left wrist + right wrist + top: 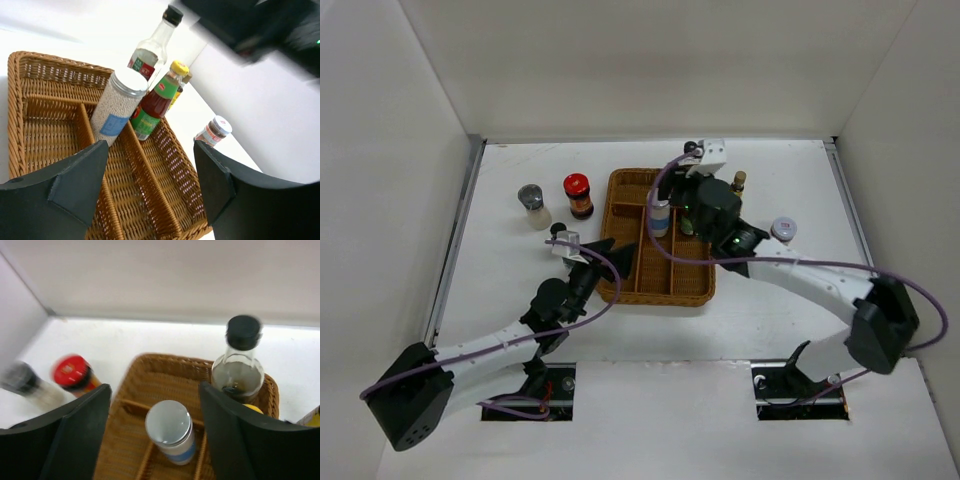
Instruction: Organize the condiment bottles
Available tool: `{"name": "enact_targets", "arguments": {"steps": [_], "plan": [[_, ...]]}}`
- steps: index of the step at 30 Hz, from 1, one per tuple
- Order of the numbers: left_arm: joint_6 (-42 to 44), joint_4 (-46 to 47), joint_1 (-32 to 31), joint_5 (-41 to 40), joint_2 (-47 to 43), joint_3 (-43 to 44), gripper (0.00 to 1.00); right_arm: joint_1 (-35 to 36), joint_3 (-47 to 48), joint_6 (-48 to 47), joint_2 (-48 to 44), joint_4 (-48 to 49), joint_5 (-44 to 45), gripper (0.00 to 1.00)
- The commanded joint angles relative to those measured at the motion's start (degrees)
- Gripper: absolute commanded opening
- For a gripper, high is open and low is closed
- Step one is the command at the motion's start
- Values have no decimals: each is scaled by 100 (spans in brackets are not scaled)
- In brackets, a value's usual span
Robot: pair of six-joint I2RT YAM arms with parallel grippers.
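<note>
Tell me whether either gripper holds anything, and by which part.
Nothing is held. The left gripper is open over the wicker tray. The right gripper is open above the silver-capped shaker, not touching it.

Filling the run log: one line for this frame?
left claw open, empty | right claw open over silver-capped shaker in wicker tray | red-lidded jar outside tray

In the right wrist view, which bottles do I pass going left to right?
Blurred dark-capped pale shaker → red-lidded dark jar → silver-capped shaker with a blue label, standing in the brown wicker tray → black-capped clear glass bottle.
</note>
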Motion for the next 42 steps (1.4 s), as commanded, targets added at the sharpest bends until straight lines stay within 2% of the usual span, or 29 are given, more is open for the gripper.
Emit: {"name": "enact_targets", "arguments": {"steps": [1,3,4,6,8,9,11,14,15,20,24,27,32,36,39,42], "plan": [[5,295,-47,14,142,145,68,-79,-487,118,-880,173,50,63],[-21,295,-117,40,187,180,68,-369,-997,293,-1354,24,181,43],[-4,295,-178,23,222,198,68,-535,-1269,450,-1618,-142,339,37],[49,322,-284,-12,405,259,68,-904,-1779,819,-2127,-607,682,31],[32,409,-372,22,643,320,68,-1405,-2263,1171,-2594,-1073,1068,30],[32,462,-450,31,731,347,68,-1686,-2456,1312,-2779,-1302,1253,33],[102,541,-635,-4,924,417,68,-2344,-2660,1558,-3008,-1863,1351,50],[172,594,-724,-12,1144,488,68,-3058,-2713,1823,-2887,-2297,948,78],[172,594,-741,-4,1154,496,68,-3190,-2713,1841,-2773,-2297,834,83],[155,594,-750,-12,1154,470,69,-3411,-2538,1885,-1992,-2271,648,93],[155,603,-715,-12,1092,444,69,-3411,-2423,1902,-1516,-2209,552,93],[102,603,-680,23,1145,444,69,-3394,-2344,1920,-1278,-2157,446,92],[93,665,-671,31,1215,444,69,-3420,-2353,1911,-1120,-1849,446,81],[120,665,-697,23,1189,444,69,-3534,-2265,1867,-839,-1586,455,79],[93,665,-645,40,1207,426,69,-3578,-2265,1858,-707,-1366,472,69],[128,665,-636,23,1154,409,69,-3552,-2440,1849,-916,-1120,525,54]]}}
